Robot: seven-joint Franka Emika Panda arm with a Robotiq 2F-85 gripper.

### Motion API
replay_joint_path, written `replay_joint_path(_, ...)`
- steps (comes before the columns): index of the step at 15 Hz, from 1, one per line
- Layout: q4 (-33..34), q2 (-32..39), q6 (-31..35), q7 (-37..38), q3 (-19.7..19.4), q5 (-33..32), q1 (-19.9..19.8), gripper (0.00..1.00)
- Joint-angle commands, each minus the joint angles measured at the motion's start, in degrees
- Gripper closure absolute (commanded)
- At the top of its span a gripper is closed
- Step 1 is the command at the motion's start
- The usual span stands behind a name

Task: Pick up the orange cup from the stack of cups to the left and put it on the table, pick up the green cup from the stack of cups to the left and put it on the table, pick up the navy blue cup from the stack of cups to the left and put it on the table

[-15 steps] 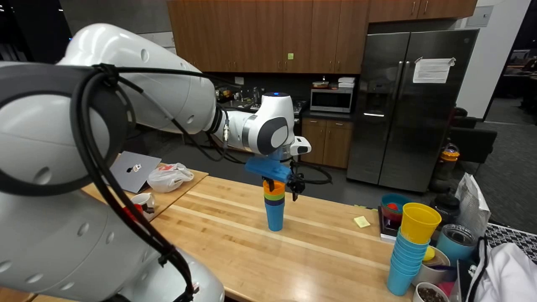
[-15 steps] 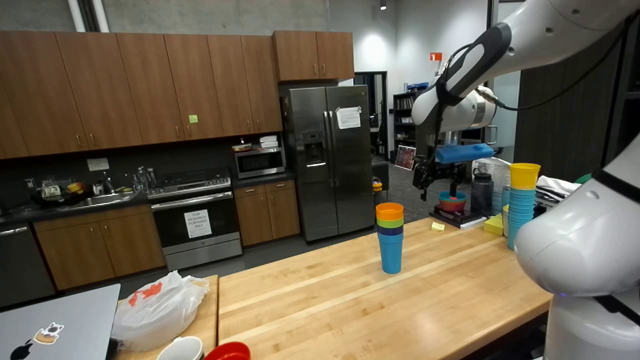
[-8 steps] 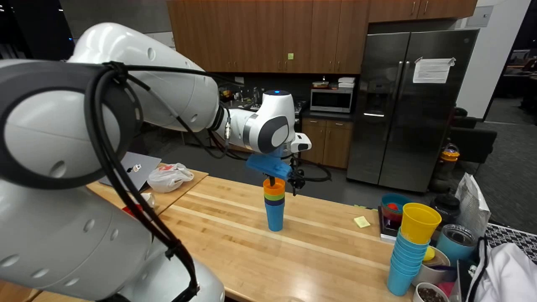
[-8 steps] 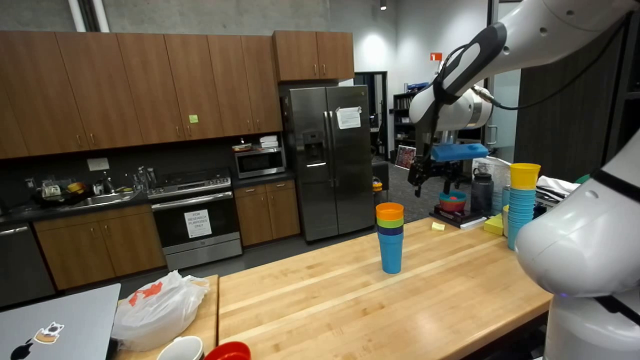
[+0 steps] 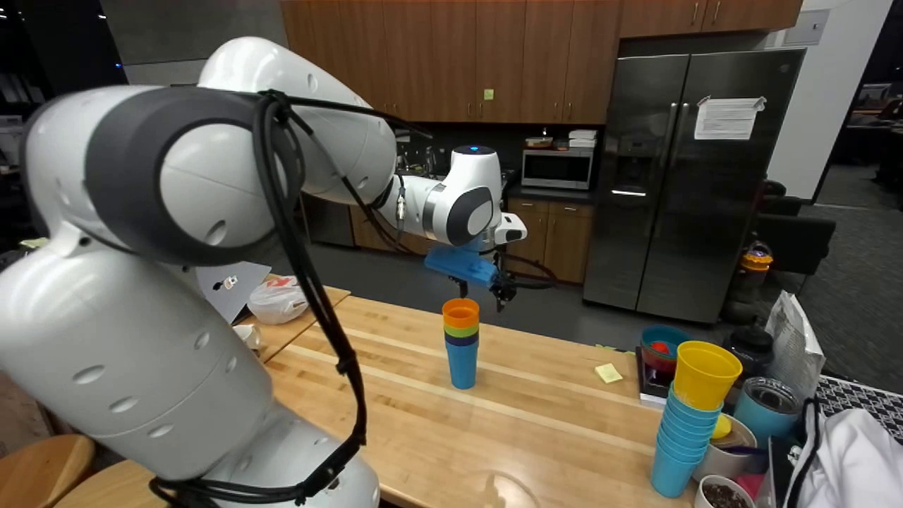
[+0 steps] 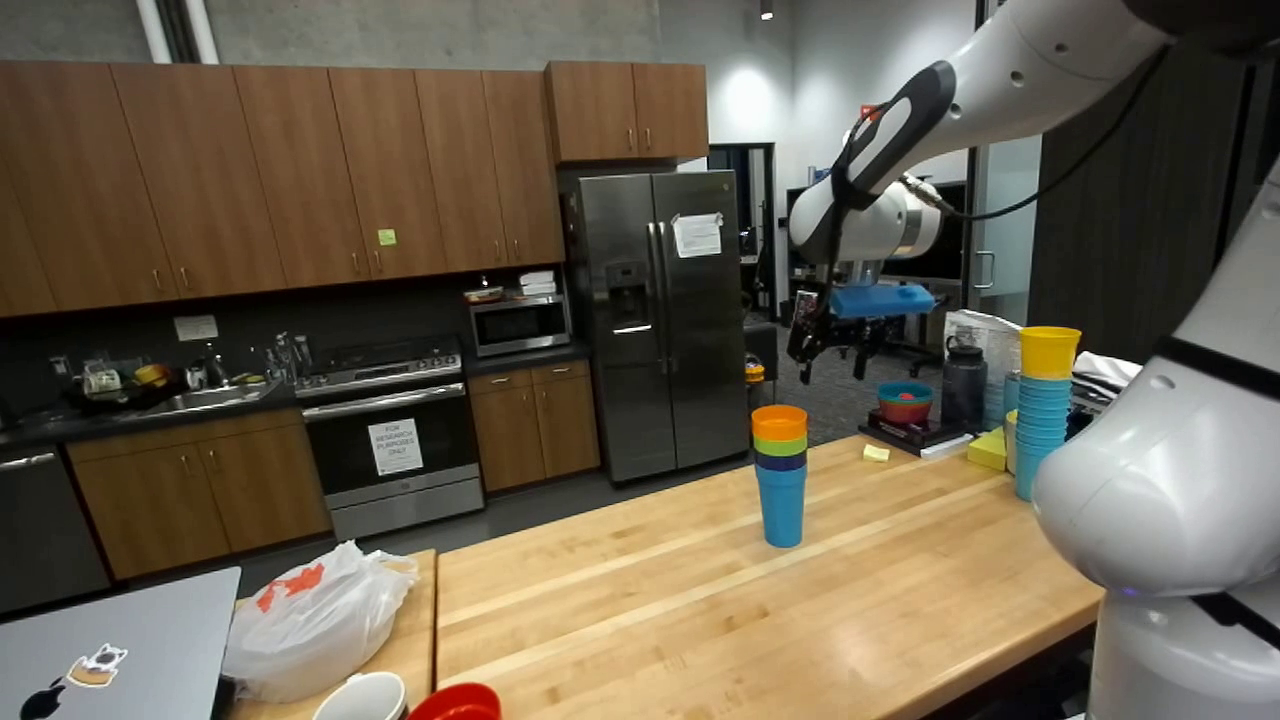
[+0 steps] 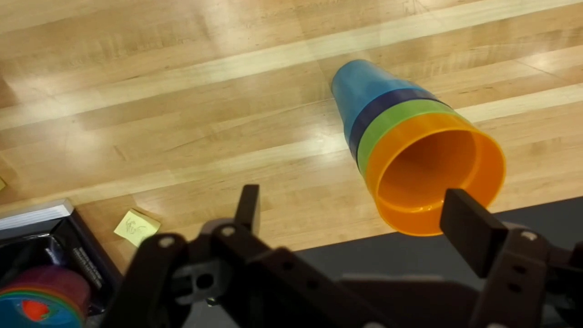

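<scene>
One orange cup (image 6: 779,424), one green cup (image 6: 780,446) and one navy blue cup (image 6: 781,463) nest upright above at least one light blue cup (image 6: 782,510) on the table (image 6: 640,610). Two jaws hang spread, higher than these. Apart, one yellow cup (image 5: 705,374) tops several blue cups (image 5: 683,441).

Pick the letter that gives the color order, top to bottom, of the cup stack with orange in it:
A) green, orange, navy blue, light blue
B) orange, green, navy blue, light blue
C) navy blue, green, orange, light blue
B: in both exterior views the orange cup is topmost, then the green cup, then the navy blue cup, with a light blue cup lowest.
</scene>
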Motion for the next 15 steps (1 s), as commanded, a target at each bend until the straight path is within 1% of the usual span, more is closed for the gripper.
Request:
replay_joint_path(1,4.59,5.04,-1.47,-1.13,0.09,1.52,0.92,0.00)
replay_joint_path(4,6.34,7.18,-2.53,-0.30,0.55,1.90,1.13,0.00)
replay_joint_path(6,7.24,8.55,-2.61,1.21,0.96,-0.13,0.58,0.00)
replay_joint_path(11,10.31,12.05,-3.59,0.58,0.94,0.39,0.73,0.00)
replay_joint_path(15,12.75,14.35,-5.53,0.67,1.65,0.16,1.16,0.00)
